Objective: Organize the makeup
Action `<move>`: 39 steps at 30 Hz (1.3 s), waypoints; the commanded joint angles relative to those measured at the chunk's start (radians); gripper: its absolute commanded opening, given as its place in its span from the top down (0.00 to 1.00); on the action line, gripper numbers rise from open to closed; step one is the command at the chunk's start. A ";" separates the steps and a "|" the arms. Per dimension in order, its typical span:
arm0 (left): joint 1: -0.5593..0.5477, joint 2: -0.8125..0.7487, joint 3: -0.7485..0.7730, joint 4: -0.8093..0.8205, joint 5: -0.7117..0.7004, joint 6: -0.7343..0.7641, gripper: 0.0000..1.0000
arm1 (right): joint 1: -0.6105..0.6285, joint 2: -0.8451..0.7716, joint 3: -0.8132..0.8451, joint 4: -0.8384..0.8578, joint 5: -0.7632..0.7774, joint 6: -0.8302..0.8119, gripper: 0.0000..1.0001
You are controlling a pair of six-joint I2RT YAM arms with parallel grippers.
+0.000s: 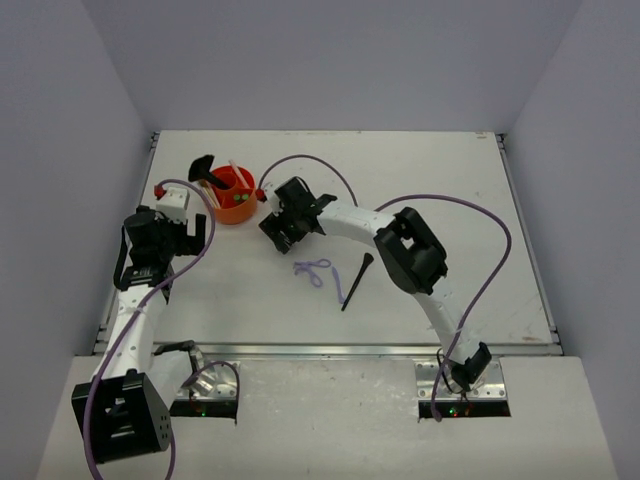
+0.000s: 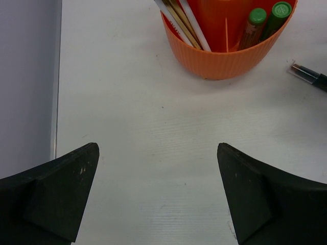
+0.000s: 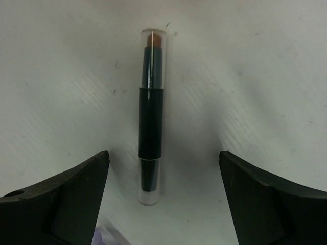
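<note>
The round orange tub (image 1: 236,203) holds a black flared brush (image 1: 205,168), thin pale sticks (image 2: 180,23) and two green tubes (image 2: 278,13). A dark pencil with clear caps (image 3: 151,122) lies on the table just right of the tub; it also shows in the left wrist view (image 2: 308,74). My right gripper (image 1: 283,217) (image 3: 163,154) is open and low over this pencil, with its jaws on either side and not touching it. My left gripper (image 1: 188,224) (image 2: 157,148) is open and empty, just left of and nearer than the tub. A lilac looped tool (image 1: 313,270) and another black brush (image 1: 355,282) lie mid-table.
The white table (image 1: 430,170) is walled on the left, right and back. The left wall stands close beside my left gripper (image 2: 25,76). Purple cables loop over both arms.
</note>
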 commanded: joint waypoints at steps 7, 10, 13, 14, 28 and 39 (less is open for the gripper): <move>0.010 0.007 0.018 0.025 0.002 -0.010 0.02 | 0.042 0.107 0.138 -0.092 0.145 0.028 0.71; 0.011 0.000 0.018 0.025 0.002 -0.011 0.02 | 0.039 0.103 0.121 -0.086 0.174 0.043 0.99; 0.012 0.000 0.020 0.025 0.008 -0.011 0.02 | 0.039 0.077 0.104 -0.071 0.224 0.043 1.00; 0.011 0.003 0.020 0.025 0.009 -0.012 0.02 | 0.038 0.056 0.091 -0.058 0.263 0.041 1.00; 0.011 0.001 0.013 0.029 0.008 -0.012 0.02 | -0.088 -0.379 -0.392 0.781 0.034 0.163 1.00; 0.012 0.006 0.000 0.044 0.010 -0.010 0.02 | -0.087 0.209 0.288 1.086 -0.060 0.327 1.00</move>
